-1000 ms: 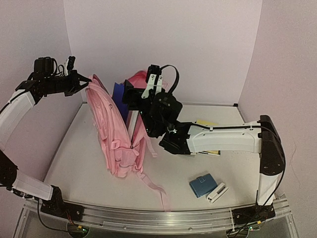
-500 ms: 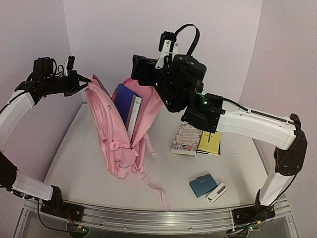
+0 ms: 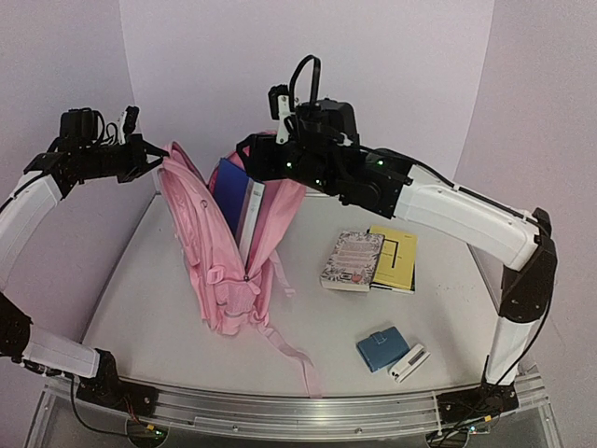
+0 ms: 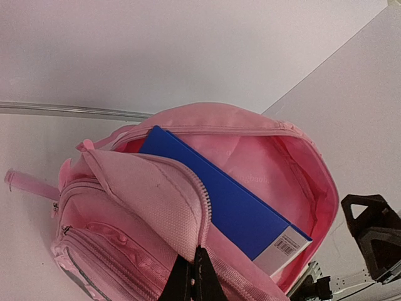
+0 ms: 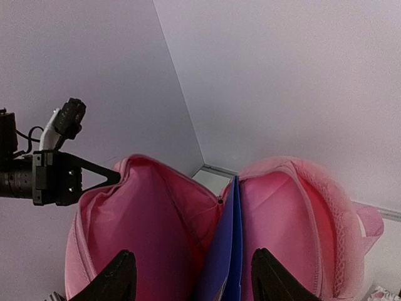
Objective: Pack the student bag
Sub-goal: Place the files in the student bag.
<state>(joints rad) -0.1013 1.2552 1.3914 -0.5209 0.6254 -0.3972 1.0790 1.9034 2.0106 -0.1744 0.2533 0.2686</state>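
One change: open right claw (image 5: 192,257) now lower over student bag (image 3: 219,271); left claw (image 4: 193,266) prob. clamped on its rim.

Standing on edge and tilting inside the light-pink fabric backpack (image 3: 201,233): a thin blue rectangular book (image 4: 235,200), showing a white barcode label (image 4: 285,244) at one corner. Lying flat on the white surface (image 3: 149,289), off to the right: a pale floral-patterned book (image 3: 354,260), touching a flat yellow book (image 3: 399,254). Sitting nearer the front edge: a small blue fabric wallet (image 3: 380,348), with a small white oblong object (image 3: 409,362) resting just beside it.
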